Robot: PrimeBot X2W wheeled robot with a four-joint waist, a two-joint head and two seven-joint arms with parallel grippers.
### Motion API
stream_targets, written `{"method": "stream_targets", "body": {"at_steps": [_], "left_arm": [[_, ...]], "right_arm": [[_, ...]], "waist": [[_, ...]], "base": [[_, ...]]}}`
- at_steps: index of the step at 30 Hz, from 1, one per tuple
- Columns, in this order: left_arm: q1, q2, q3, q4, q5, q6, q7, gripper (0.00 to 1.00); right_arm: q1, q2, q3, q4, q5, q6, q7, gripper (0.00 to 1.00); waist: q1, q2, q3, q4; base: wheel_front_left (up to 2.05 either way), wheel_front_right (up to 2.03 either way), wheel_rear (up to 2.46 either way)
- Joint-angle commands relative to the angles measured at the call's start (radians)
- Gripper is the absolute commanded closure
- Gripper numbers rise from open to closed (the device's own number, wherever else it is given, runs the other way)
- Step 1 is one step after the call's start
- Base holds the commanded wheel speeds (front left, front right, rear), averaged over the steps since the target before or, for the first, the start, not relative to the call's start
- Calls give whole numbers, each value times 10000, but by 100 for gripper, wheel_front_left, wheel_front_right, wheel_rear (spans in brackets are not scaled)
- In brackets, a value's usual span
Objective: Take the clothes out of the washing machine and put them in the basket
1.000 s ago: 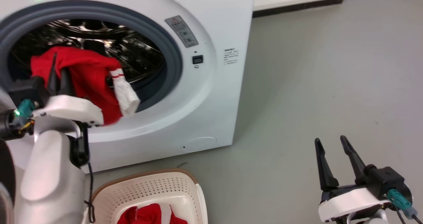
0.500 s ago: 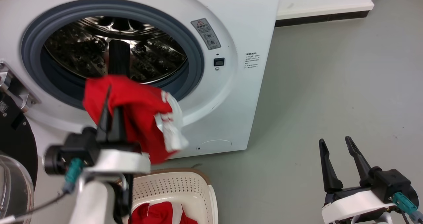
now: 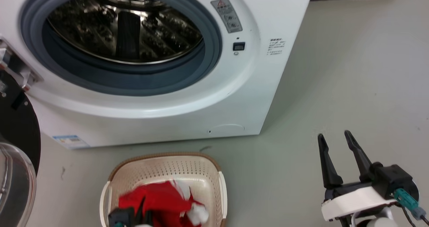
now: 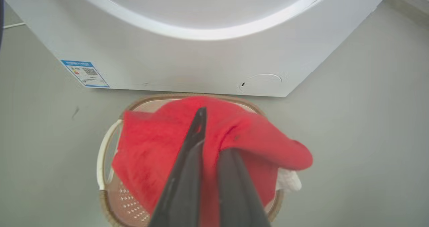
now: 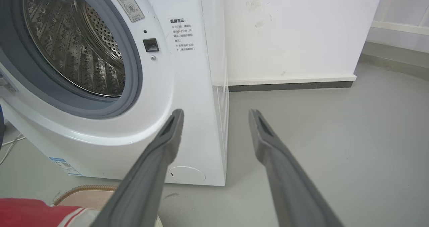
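The washing machine (image 3: pixel 234 96) stands with its porthole open, and no clothes show in its steel drum (image 3: pixel 127 26). Below it on the floor sits the cream basket (image 3: pixel 214 173) with red clothes (image 3: pixel 157 197) inside. My left gripper (image 4: pixel 212 133) is shut on a red garment (image 4: pixel 147 146) with a white cuff, held just over the basket (image 4: pixel 105 146). It pokes in at the bottom edge of the head view as the left gripper (image 3: pixel 142 209). Off to the right, my right gripper (image 3: pixel 335 138) hangs open over bare floor, holding nothing. In the right wrist view the right gripper (image 5: pixel 216 112) faces the machine's corner.
The black-rimmed glass door (image 3: pixel 15 153) hangs open at the left, close to the basket. Grey floor (image 3: pixel 352 69) stretches to the right of the machine. A white wall with a dark skirting (image 5: pixel 288 85) runs behind. A blue label (image 4: pixel 85 73) marks the machine's lower front.
My left gripper carried the red garment out of the porthole and down to the basket. The head camera shifted while this happened. The right gripper stayed open in place.
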Motion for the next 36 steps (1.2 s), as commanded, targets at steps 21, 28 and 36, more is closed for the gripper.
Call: {"method": "stream_targets", "body": {"at_steps": [21, 28, 36], "left_arm": [[-4864, 161, 690, 7051, -739, -103, -634, 100], [-5714, 283, 883, 8398, -947, 27, -651, 55], [-5336, 169, 832, 8490, -873, 24, -655, 0]], "right_arm": [[-2252, 4, 747, 268, 150, -7, -319, 0], [-2691, 2, 975, 654, 363, -7, -372, 0], [-2462, 4, 722, 819, 303, -7, -371, 0]], "waist": [[0, -1, 4324, -770], [0, -1, 4931, -1155], [0, -1, 3831, -1065]], "base": [[0, 0, 0], [0, 0, 0], [0, 0, 0]]}}
